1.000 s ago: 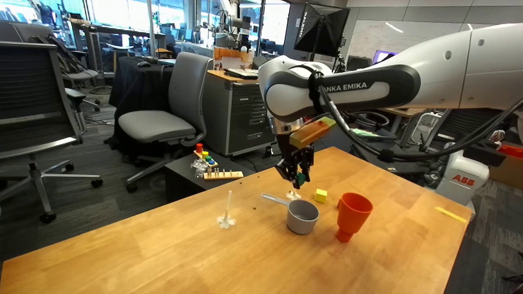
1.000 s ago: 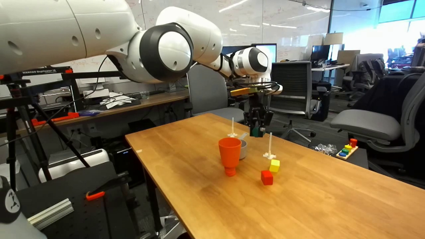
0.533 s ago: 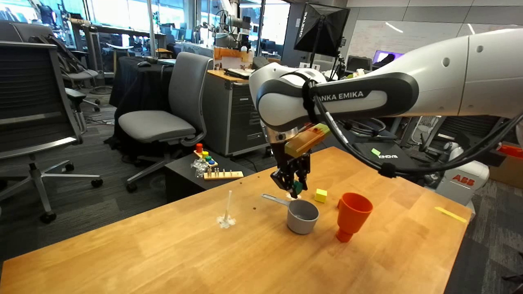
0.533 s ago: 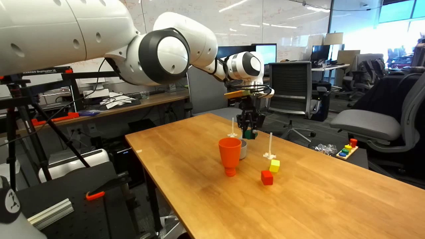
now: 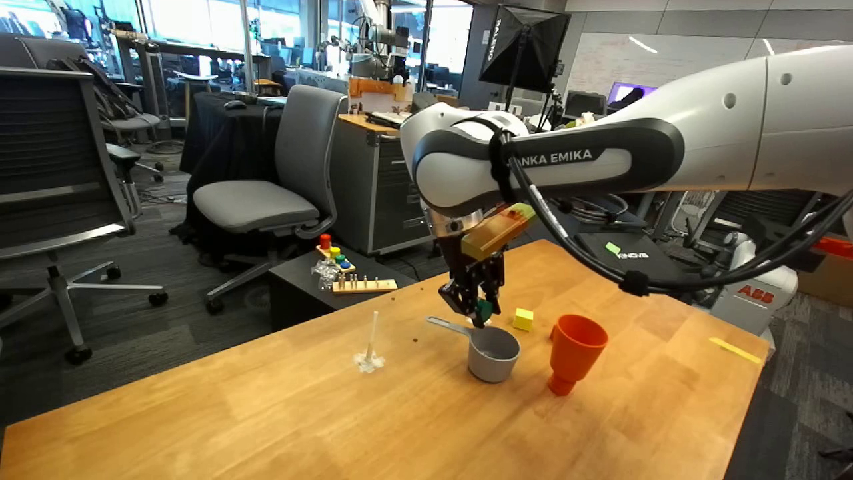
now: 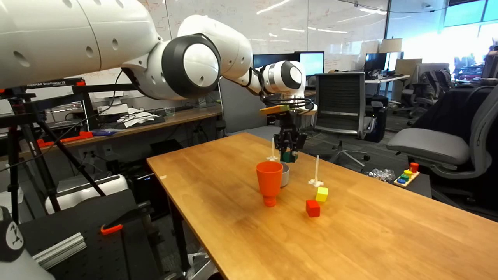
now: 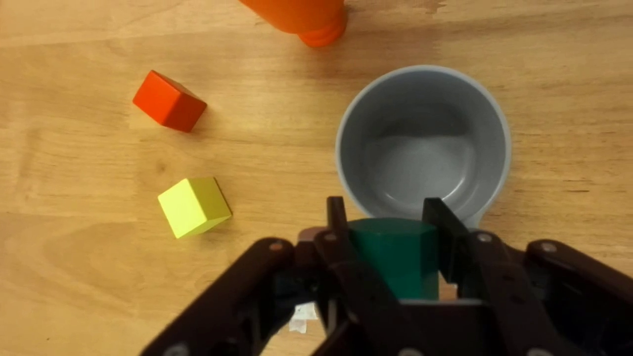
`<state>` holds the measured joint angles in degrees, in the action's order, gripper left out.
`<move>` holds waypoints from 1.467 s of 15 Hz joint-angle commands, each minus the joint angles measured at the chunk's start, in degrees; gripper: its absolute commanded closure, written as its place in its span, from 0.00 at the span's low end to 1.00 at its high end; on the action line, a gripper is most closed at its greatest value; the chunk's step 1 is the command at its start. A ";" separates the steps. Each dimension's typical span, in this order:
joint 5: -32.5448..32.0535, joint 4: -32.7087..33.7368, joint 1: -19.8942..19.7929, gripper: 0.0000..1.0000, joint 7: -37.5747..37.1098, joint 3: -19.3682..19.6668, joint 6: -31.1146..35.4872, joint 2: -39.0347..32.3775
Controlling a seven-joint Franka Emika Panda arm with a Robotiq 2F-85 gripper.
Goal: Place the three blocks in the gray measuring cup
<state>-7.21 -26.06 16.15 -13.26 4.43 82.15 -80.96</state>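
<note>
Pinching a dark green block with flat sides (image 7: 395, 259), my black two-finger hand (image 7: 386, 210) hangs over the brown wooden table (image 5: 266, 413). The green block is up in the air, right by the rim of the round gray measuring cup (image 5: 492, 367). I can't tell if the block touches that rim. In my wrist view I look down into the cup and see its smooth gray floor. The cup stands upright, and its thin gray handle (image 5: 446, 325) sticks out on the side near my hand. A bright yellow cube (image 7: 193, 205) and a red block with flat sides (image 7: 170, 101) sit on the table, near each other but apart. A tall orange-red cup (image 5: 578, 343), wide on top and skinny lower down, stands near the gray one, with a gap between.
</note>
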 commanded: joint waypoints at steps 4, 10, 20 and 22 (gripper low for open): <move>1.34 1.07 -0.11 0.81 -1.04 -1.03 -2.11 -0.27; 1.41 1.11 0.01 0.81 -1.01 -1.11 -2.12 -0.30; 1.24 0.88 0.23 0.81 -1.11 -1.12 -2.08 -0.87; 0.87 1.08 0.52 0.81 -1.35 -0.81 -2.05 -1.82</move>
<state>-6.39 -26.09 16.28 -13.30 3.99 81.42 -81.61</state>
